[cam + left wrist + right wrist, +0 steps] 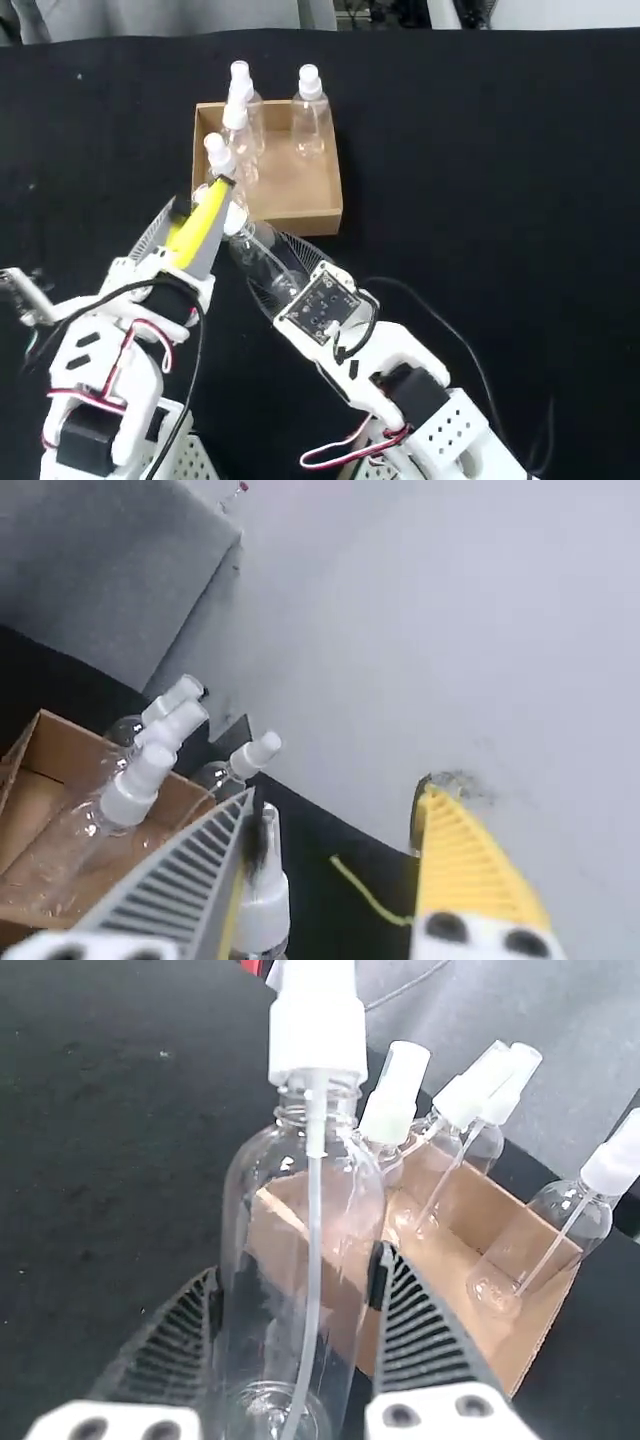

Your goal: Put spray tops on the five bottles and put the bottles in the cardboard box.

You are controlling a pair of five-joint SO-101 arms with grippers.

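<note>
I am clamping my right gripper [295, 1270] around the body of the fifth bottle [290, 1190], one ribbed finger pressing on each side of the clear glass. The bottle's long axis is running straight out from this gripper, leaning away from it, with the spray top [315, 1020] at the far end and its dip tube hanging down the middle. I cannot tell whether that top is screwed tight.

Directly ahead of the right gripper, just past the spray top, the cardboard box [300, 215] is lying with its near wall facing me. Four capped bottles [310, 110] are standing in it, crowded toward the far side and toward my left arm, so the open floor is lying nearest my right gripper.

I am holding my left gripper [340, 795] wide, grey and yellow fingers well apart. The spray top is sitting close by the grey finger's tip; whether they are touching I cannot say.

I judge the right arm is the one to carry on: lifting the bottle over the near wall and tipping it upright into that free corner.
</note>
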